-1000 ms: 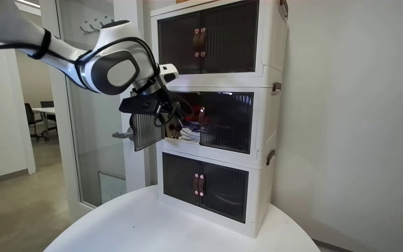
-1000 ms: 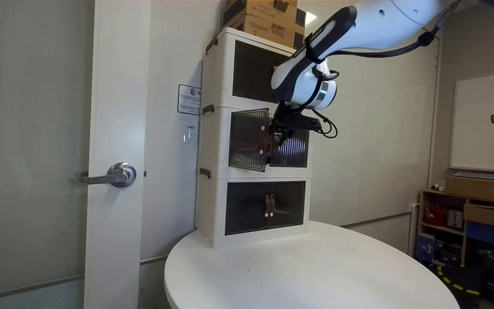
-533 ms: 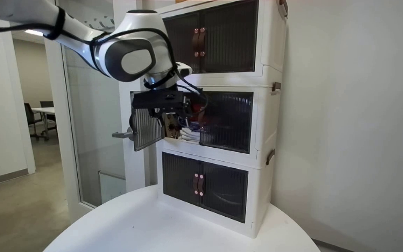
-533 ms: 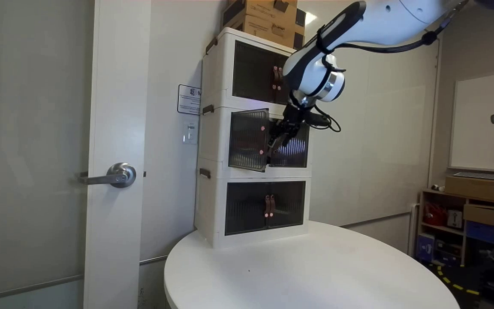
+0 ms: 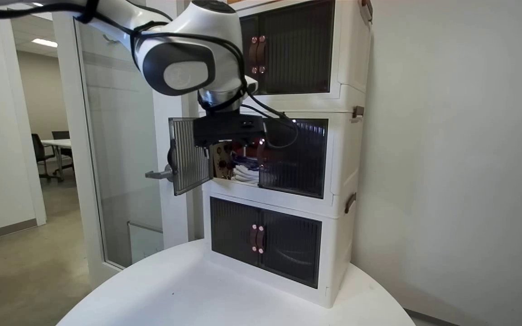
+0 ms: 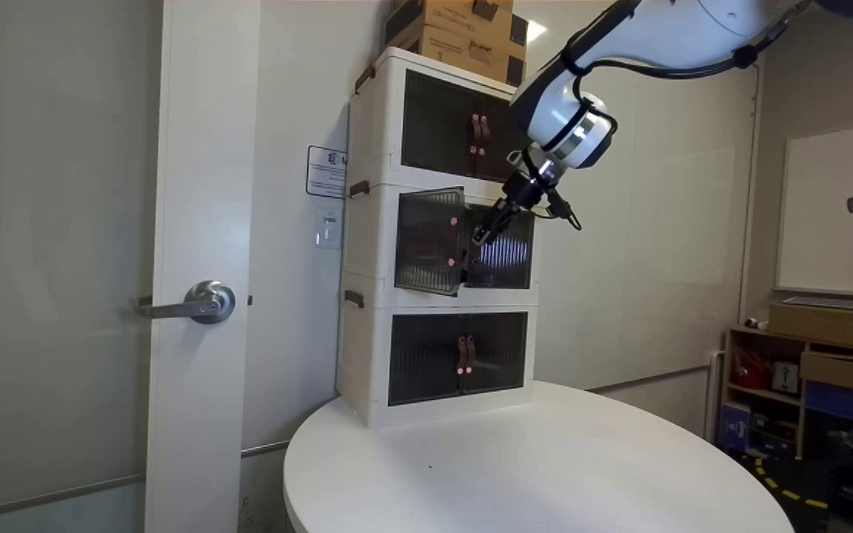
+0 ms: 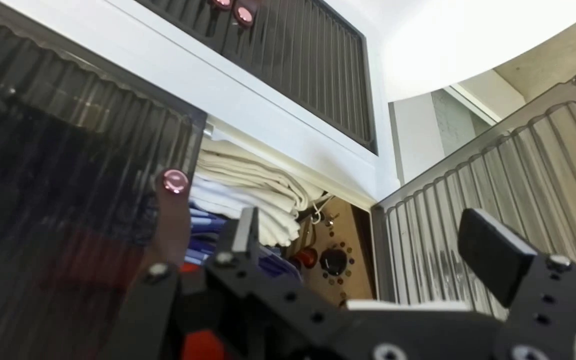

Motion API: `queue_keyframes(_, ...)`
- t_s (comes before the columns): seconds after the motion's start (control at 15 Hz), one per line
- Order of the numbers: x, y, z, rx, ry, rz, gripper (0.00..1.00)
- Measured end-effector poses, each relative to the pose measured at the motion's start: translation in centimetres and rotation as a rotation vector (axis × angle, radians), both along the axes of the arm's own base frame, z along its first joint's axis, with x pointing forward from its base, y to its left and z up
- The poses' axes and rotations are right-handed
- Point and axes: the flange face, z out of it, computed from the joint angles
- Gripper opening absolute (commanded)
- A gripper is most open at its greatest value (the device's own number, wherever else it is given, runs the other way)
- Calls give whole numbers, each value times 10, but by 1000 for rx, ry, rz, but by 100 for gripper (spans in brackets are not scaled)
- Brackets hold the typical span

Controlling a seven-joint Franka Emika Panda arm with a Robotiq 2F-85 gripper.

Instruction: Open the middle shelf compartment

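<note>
The middle shelf compartment [image 5: 238,192] is the white-framed central tier, also in an exterior view [image 6: 471,298]. Its left door [image 5: 191,158] is swung wide outward, also in an exterior view [image 6: 429,240]. In the wrist view, this ribbed tinted door [image 7: 488,200] is on the right. The compartment's other door [image 5: 295,158] is shut; its brown handle [image 7: 172,225] shows in the wrist view. My gripper [image 7: 370,245] is open and empty in front of the opening, one finger towards each door. It hangs before the middle tier in an exterior view [image 6: 481,235].
Inside are folded pale cloths [image 7: 253,185], blue cloth and a wooden panel with dark studs [image 7: 335,262]. The top tier [image 5: 295,50] and bottom tier [image 5: 290,244] have shut doors. The stack stands on a round white table [image 6: 545,459]. Cardboard boxes [image 6: 467,44] lie on top.
The arm has moved to the right in both exterior views, and the wrist has turned. The open door has stayed in place.
</note>
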Motion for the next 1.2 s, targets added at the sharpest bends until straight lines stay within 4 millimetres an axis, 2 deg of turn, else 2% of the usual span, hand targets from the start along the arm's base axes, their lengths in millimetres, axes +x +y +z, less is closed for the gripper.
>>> queue_keyframes(0.27, -3, -40, -4, 44, -10, -84, 100)
queue_keyframes(0.47, -4, -60, -15, 87, 9, -127, 100)
queue_keyframes(0.73, 4, -63, -27, 105, -12, -72, 100)
queue_keyframes(1.2, 25, -67, -50, -9, -172, 68, 100)
